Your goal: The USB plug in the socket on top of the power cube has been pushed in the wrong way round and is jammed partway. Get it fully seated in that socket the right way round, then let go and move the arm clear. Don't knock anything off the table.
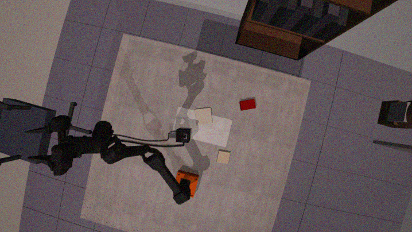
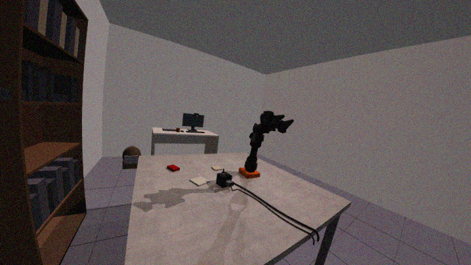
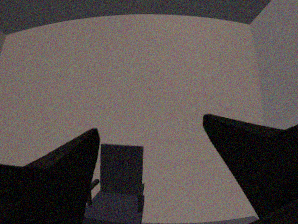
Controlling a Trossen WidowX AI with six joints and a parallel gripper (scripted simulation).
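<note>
i read no writing or brand marks on anything here. my gripper (image 2: 285, 124) hangs high above the orange base plate (image 2: 244, 171), jaws spread wide and holding nothing, facing a bare wall. the black power cube (image 1: 183, 134) sits mid-table on the mottled stone-like table (image 2: 184, 230), its usb plug (image 2: 224, 171) a small stub on top, two dark cables (image 2: 276, 210) trailing off the edge. a flat red block (image 1: 247, 104) lies well apart.

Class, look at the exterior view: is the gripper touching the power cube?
No: the gripper is raised high above the table, far from the power cube.
</note>
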